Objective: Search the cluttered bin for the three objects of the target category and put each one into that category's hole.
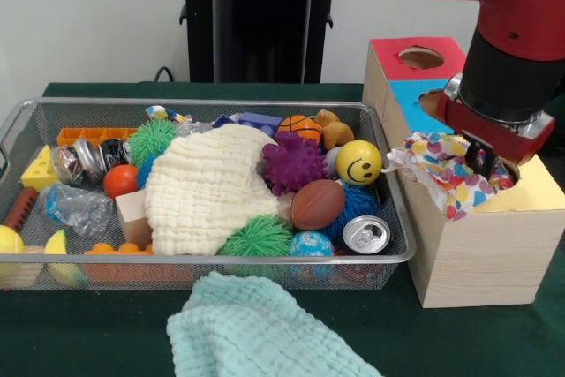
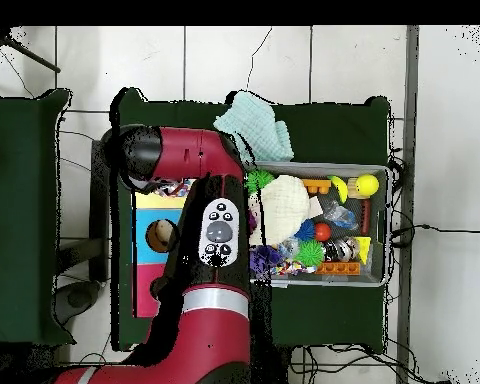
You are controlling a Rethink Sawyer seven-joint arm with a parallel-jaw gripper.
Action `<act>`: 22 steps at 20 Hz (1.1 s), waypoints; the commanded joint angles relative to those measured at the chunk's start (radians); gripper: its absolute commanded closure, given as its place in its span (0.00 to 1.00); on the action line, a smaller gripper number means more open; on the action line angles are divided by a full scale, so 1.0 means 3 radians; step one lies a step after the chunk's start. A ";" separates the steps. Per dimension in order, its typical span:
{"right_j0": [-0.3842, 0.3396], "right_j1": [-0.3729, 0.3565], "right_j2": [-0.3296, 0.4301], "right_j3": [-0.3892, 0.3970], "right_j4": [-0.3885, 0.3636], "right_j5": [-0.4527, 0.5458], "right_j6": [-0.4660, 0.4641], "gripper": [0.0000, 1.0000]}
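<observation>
The wire mesh bin point(image 1: 18, 116) holds a heap of toys, balls and a cream waffle cloth point(image 1: 207, 187). My gripper point(image 1: 484, 163) is low over the yellow-topped hole point(image 1: 509, 175) of the pale wooden box point(image 1: 481, 253), which it mostly hides. It is shut on a polka-dot bag point(image 1: 439, 169), which bunches against the gripper and spills left over the box edge. The bag also peeks out beside the arm in the overhead view point(image 2: 176, 187). A small patch of similar dotted material point(image 1: 165, 114) shows at the bin's back. A crumpled clear plastic bag lies in the bin.
The box's blue-topped hole point(image 1: 430, 101) and red-topped hole point(image 1: 421, 57) lie behind the yellow panel. A mint-green waffle cloth point(image 1: 256, 328) lies on the table in front of the bin. A soda can point(image 1: 365, 234) and a smiley ball point(image 1: 358, 162) sit at the bin's box-side end.
</observation>
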 commanded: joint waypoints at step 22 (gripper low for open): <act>-0.0324 -0.0096 0.0271 -0.0475 -0.0405 0.0809 -0.0352 1.00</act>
